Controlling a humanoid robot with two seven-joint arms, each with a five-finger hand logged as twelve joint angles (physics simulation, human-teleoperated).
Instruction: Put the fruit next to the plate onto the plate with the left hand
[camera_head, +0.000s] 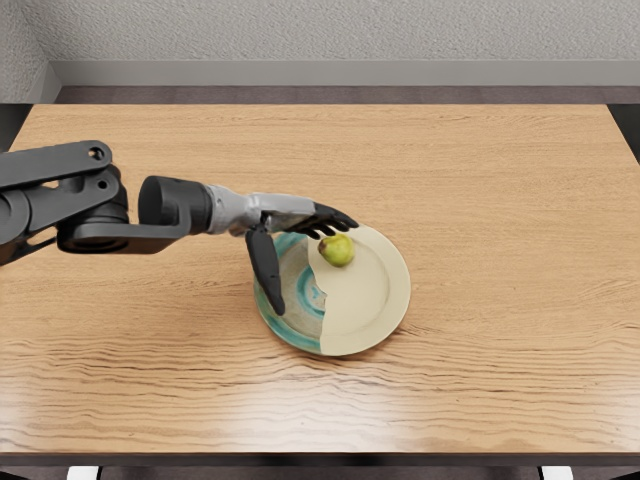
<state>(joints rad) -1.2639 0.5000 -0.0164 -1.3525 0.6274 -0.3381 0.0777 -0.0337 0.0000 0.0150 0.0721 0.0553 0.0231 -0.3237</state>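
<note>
One fruit (337, 249) is sitting on the plate (385, 300), right under the left hand (283, 222).

The small yellow-green fruit is resting on the cream part of the plate, toward its upper rim, and the plate is lying flat near the middle of the wooden table (480, 180). The left arm (110, 205) is reaching in from the left edge, its hand hovering over the plate's left side. Its fingers (335, 219) are stretching out apart just above the fruit, the thumb (266, 270) is pointing down over the teal part, well apart from the fruit, and the hand is holding nothing. Whether the fingertips are touching the fruit cannot be told.
</note>
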